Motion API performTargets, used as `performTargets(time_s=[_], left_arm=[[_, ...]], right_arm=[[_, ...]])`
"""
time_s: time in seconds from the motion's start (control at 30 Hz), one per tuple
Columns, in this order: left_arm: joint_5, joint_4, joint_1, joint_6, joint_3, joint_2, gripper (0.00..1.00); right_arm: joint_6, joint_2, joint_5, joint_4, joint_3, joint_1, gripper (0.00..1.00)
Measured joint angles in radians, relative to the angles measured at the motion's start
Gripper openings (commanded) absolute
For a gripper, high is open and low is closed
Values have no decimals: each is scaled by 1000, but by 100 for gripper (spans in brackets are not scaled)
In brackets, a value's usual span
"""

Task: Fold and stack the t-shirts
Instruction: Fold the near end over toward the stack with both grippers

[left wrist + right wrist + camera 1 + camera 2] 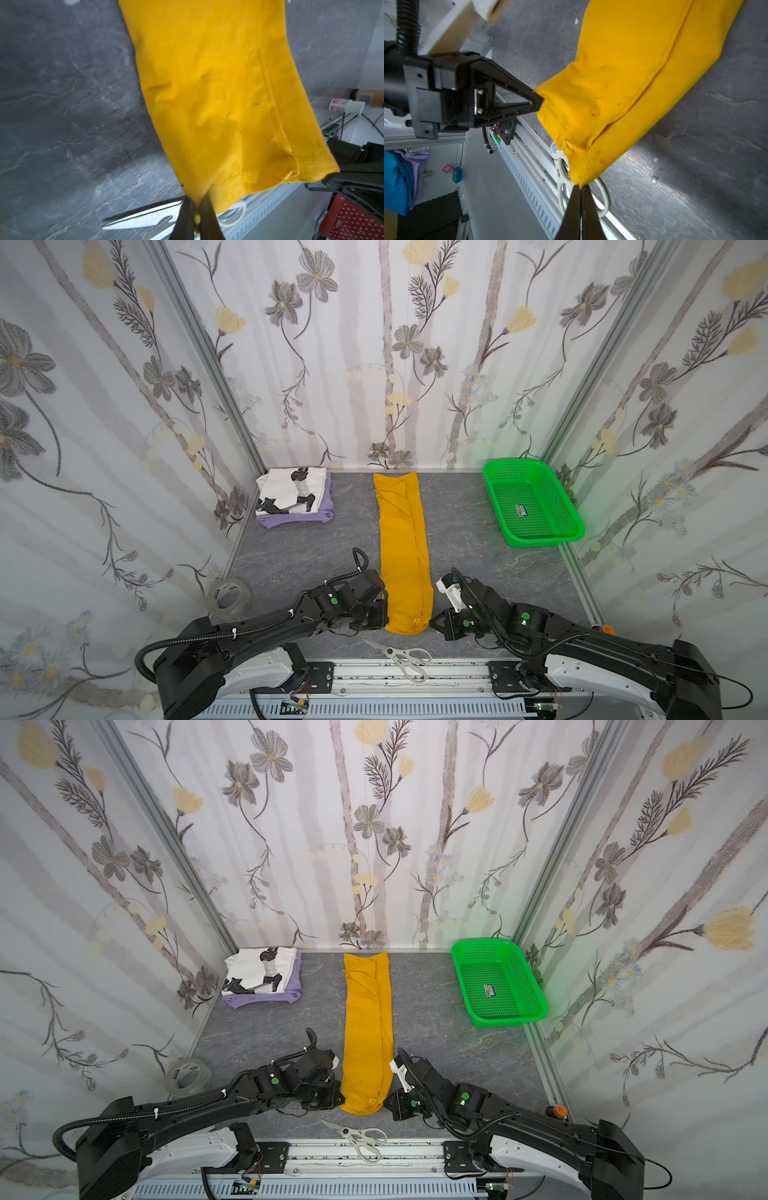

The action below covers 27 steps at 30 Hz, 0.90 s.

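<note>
Left gripper (197,202) is clamped on one near corner of the mustard t-shirt (402,547), right gripper (580,185) on the other; I judge the hem is pinched to fold it up-frame. Scissors (401,655) lie just below that hem, low centre. Bare surface (324,547) flanks its long centre strip on both sides. Centre-left, near the back wall, the white t-shirt (291,489) sits on the lavender t-shirt (299,517), awaiting it.

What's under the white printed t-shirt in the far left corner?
A folded lavender t-shirt lies under the white printed t-shirt. Only its near and right edges stick out. The rest is covered, so anything else beneath cannot be seen.
</note>
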Motion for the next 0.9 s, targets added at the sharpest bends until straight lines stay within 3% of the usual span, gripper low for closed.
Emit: performTargets(time_s=[0.2, 0.47, 0.7, 0.9], left_arm=[[38, 48, 124, 35, 123, 101, 8], [139, 74, 341, 161, 368, 338, 7], [227, 45, 468, 253, 609, 601, 7], [279, 21, 542, 287, 755, 766, 7]], right_arm=[[-67, 132, -19, 28, 106, -195, 0], [-200, 441, -120, 55, 320, -441, 0], [-286, 769, -198, 67, 595, -543, 0], [-312, 949, -230, 52, 768, -598, 0]])
